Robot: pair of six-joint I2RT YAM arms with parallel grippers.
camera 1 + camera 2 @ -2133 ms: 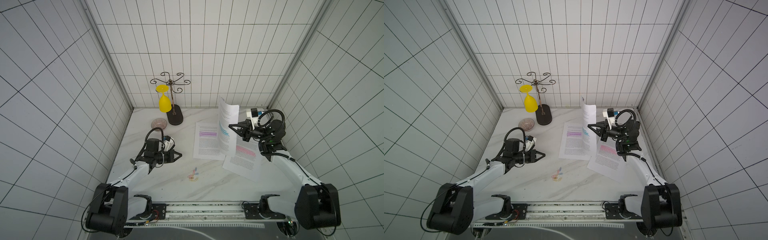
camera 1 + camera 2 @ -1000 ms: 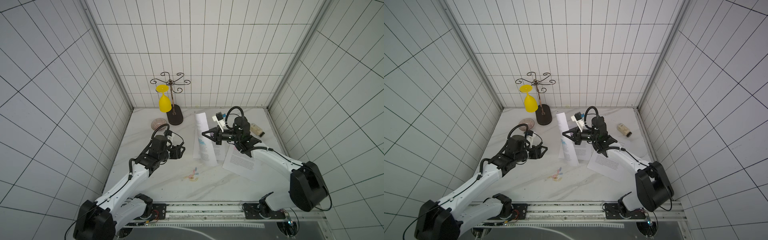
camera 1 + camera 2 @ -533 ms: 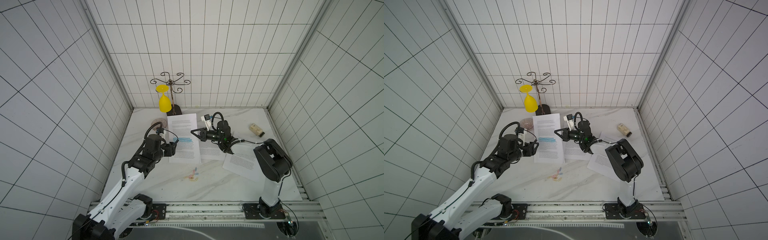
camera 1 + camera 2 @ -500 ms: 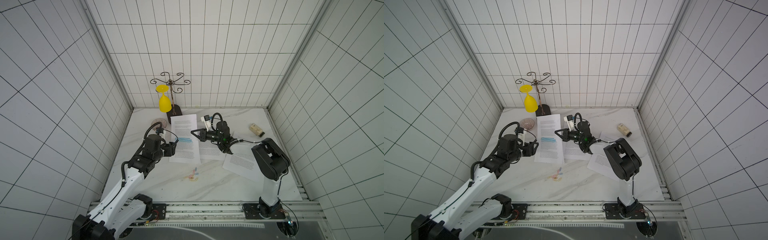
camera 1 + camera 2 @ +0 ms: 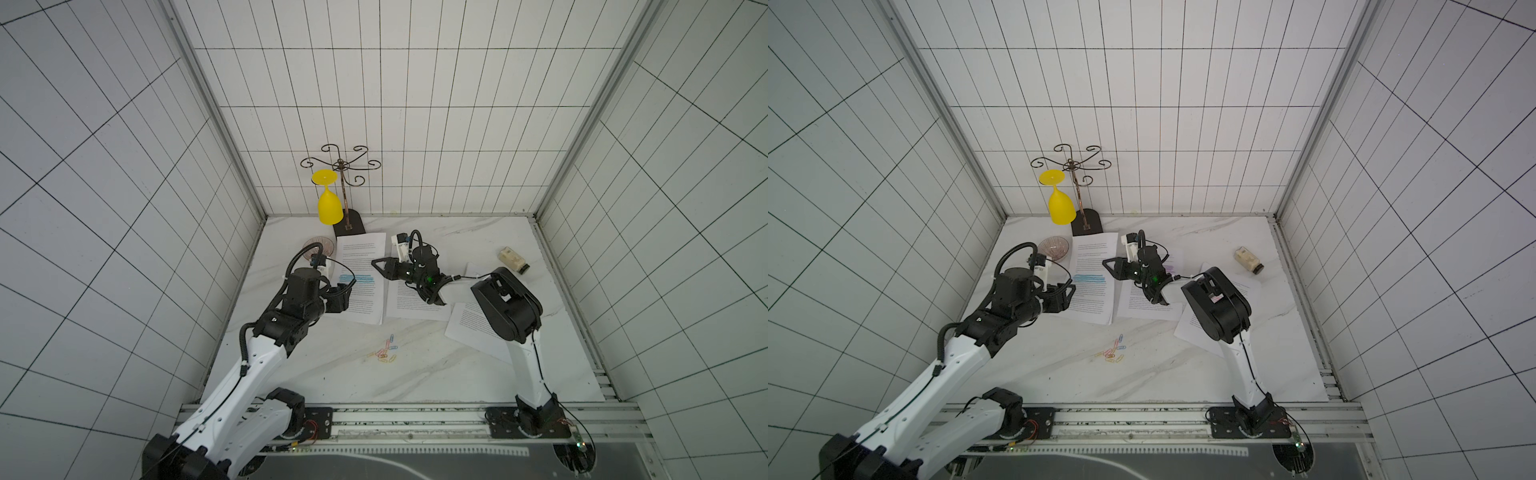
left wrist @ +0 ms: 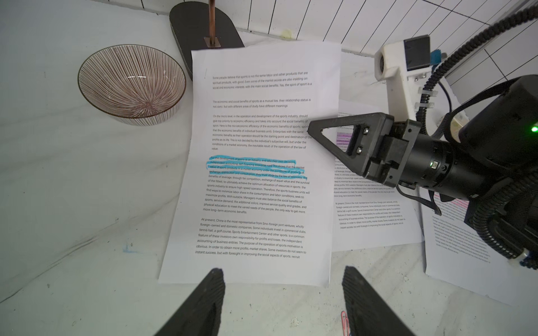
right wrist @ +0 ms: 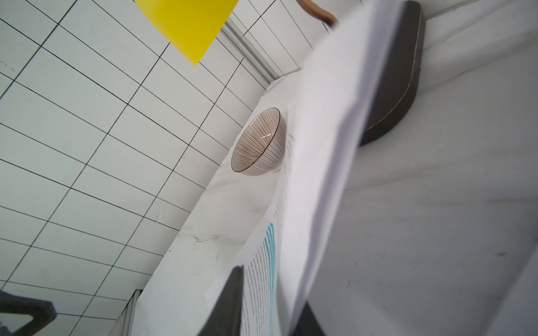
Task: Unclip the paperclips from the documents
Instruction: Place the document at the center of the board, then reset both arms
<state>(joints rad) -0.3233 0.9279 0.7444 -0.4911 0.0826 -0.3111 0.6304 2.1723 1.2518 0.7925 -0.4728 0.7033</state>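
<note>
Left wrist view: left pincer (image 6: pixel 282 270) is seen spread, just short of the blue-banded document (image 6: pixel 253 203); right pincer (image 6: pixel 313 128) is seen parted over its edge; loose paperclips (image 5: pixel 384 355) are noted nearby.

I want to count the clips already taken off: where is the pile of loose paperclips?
In both top views the loose paperclips lie bunched on the bare tabletop, just in front of the blue-highlighted document, near the table's middle.

twin high overhead views, close wrist views, blue-banded document (image 6: pixel 250 197) in all
</note>
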